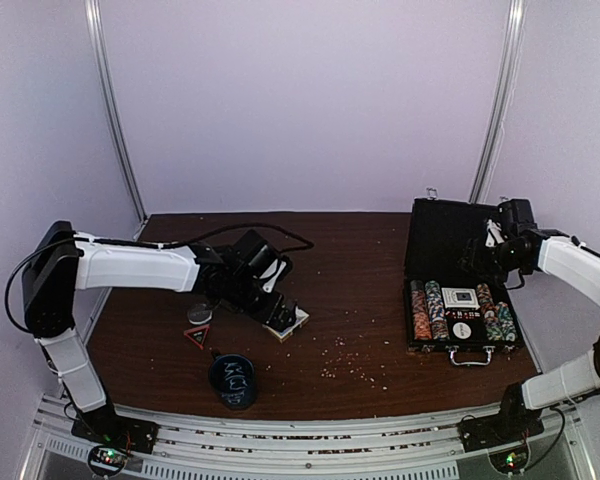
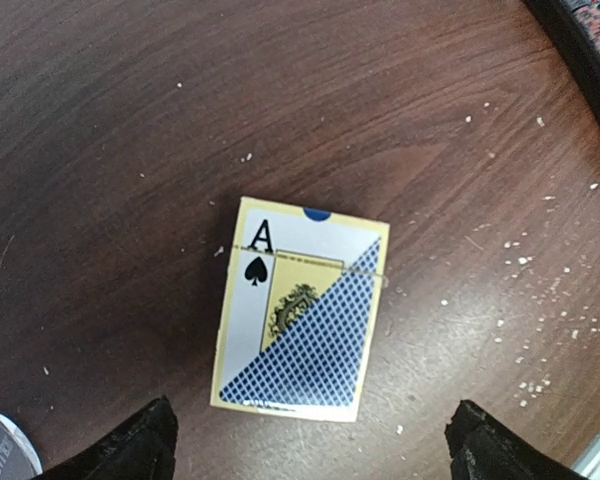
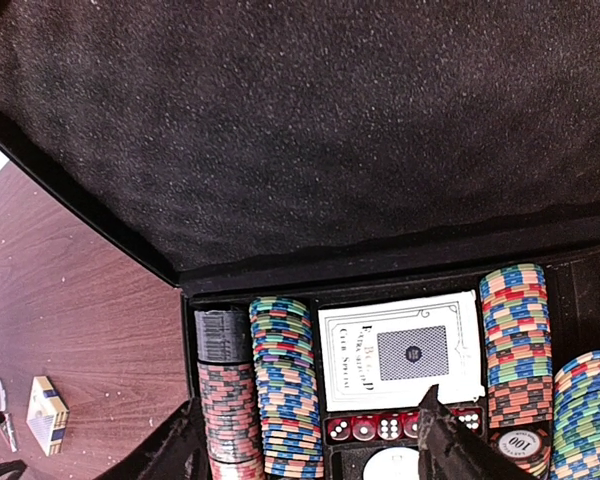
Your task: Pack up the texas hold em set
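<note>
The black case (image 1: 413, 300) lies open at the right, lid (image 3: 300, 130) raised. Inside are multicoloured chip rows (image 3: 285, 390), a card deck (image 3: 400, 350), red dice (image 3: 380, 428) and a white round button (image 3: 395, 465). My right gripper (image 3: 308, 420) hovers open and empty above the tray, in front of the lid (image 1: 483, 250). A second card deck (image 2: 300, 320), showing an ace of spades, lies flat on the table left of centre. My left gripper (image 2: 312, 440) stands wide open just over it, fingers (image 2: 130, 450) on either side of its near end, not touching.
A dark round cup (image 1: 232, 380) with white scribbles stands near the front. A round button (image 1: 198, 314) and a red triangular marker (image 1: 197, 335) lie left of the deck. Crumbs (image 1: 350, 360) dot the brown table. A dark curved rim (image 2: 590, 50) shows at the left wrist view's corner.
</note>
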You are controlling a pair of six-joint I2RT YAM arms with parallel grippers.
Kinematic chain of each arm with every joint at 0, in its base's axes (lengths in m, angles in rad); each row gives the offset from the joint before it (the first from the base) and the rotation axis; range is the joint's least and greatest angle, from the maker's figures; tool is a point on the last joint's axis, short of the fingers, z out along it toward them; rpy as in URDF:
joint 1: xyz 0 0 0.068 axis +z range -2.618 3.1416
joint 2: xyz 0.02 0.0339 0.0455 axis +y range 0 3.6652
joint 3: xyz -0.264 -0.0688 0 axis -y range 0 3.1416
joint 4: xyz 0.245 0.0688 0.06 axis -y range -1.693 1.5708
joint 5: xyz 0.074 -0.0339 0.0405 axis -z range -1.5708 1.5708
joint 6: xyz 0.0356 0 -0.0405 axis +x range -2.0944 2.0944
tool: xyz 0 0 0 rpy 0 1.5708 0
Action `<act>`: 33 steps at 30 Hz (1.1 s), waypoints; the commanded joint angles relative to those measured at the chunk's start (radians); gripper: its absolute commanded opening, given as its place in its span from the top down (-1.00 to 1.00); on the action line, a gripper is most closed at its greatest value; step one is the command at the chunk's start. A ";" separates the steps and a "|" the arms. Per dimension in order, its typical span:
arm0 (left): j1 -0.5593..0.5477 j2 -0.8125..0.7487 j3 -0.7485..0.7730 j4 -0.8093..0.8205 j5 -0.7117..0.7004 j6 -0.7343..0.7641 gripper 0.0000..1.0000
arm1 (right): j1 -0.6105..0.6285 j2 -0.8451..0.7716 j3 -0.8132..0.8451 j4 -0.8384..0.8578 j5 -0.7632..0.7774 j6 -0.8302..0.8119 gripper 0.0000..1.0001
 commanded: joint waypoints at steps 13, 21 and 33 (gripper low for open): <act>0.004 0.189 0.073 0.034 -0.039 0.144 -0.93 | 0.002 -0.043 -0.031 0.025 0.003 0.019 -0.41; 0.004 0.190 0.053 0.045 -0.012 0.159 -0.47 | 0.002 -0.038 -0.036 0.033 -0.001 0.024 -0.40; -0.006 0.120 0.052 0.068 0.016 0.122 -0.23 | 0.028 -0.032 -0.034 0.041 -0.166 0.097 -0.41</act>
